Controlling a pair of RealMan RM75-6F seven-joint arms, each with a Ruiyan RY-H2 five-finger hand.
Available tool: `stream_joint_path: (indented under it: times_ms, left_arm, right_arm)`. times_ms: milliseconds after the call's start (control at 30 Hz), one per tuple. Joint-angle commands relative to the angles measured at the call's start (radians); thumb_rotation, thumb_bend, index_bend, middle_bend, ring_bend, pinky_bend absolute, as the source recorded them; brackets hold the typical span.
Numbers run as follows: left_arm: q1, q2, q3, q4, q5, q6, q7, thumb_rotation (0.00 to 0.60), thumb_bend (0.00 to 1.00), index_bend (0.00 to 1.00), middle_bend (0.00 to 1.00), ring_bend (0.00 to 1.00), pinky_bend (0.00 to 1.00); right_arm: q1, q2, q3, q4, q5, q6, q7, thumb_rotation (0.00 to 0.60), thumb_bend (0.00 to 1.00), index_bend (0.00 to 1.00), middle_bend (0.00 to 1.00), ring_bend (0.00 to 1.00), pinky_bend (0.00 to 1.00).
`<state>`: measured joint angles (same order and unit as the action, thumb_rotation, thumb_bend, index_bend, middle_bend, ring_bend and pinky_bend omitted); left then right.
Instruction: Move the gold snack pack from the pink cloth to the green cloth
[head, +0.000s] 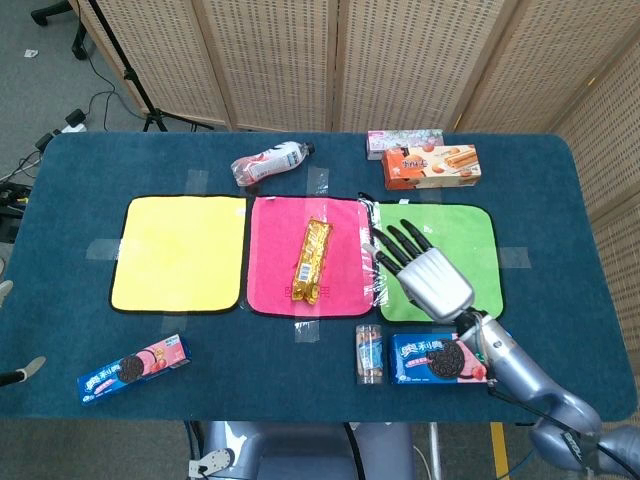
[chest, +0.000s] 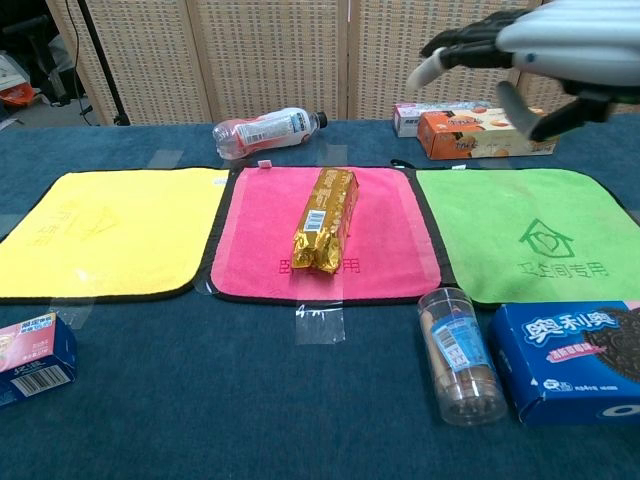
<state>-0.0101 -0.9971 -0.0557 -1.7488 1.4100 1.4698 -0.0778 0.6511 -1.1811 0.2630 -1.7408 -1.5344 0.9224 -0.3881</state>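
Observation:
The gold snack pack (head: 312, 260) (chest: 325, 218) lies lengthwise in the middle of the pink cloth (head: 275, 255) (chest: 262, 235). To its right lies the green cloth (head: 465, 235) (chest: 470, 225), bare. My right hand (head: 428, 275) (chest: 540, 45) hovers high over the green cloth's left part, palm down, fingers spread, holding nothing. Its fingers (head: 395, 245) point toward the pack and stay apart from it. Of my left hand only two fingertips show at the table's left edge.
A yellow cloth (head: 180, 252) lies left of the pink one. A bottle (head: 268, 163) and two boxes (head: 430, 165) sit at the back. In front of the green cloth lie a clear tube (head: 369, 352) and a blue cookie box (head: 425, 358); another cookie box (head: 135, 368) is front left.

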Motion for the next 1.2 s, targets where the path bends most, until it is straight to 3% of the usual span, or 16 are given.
stream_joint_path:
  times_ms: [33, 300, 667, 1200]
  left_arm:
    - [-0.016, 0.000, -0.012, -0.004, -0.032, -0.028, 0.010, 0.600, 0.04, 0.00, 0.00, 0.00, 0.00]
    - [-0.051, -0.003, -0.031, -0.001, -0.101, -0.094, 0.031, 0.600, 0.04, 0.00, 0.00, 0.00, 0.00]
    - [-0.064, 0.004, -0.035, 0.004, -0.155, -0.135, 0.032, 0.600, 0.04, 0.00, 0.00, 0.00, 0.00]
    - [-0.085, 0.002, -0.040, 0.010, -0.186, -0.166, 0.038, 0.600, 0.04, 0.00, 0.00, 0.00, 0.00]
  right_arm:
    - [0.121, -0.085, 0.032, 0.056, 0.064, -0.124, -0.068, 0.600, 1.00, 0.19, 0.13, 0.00, 0.02]
    - [0.323, -0.250, 0.047, 0.221, 0.211, -0.312, -0.137, 0.600, 1.00, 0.25, 0.16, 0.01, 0.09]
    - [0.493, -0.465, 0.039, 0.451, 0.458, -0.388, -0.144, 0.600, 1.00, 0.25, 0.17, 0.03, 0.15]
    - [0.594, -0.523, -0.024, 0.609, 0.546, -0.432, -0.115, 0.600, 1.00, 0.30, 0.23, 0.07, 0.17]
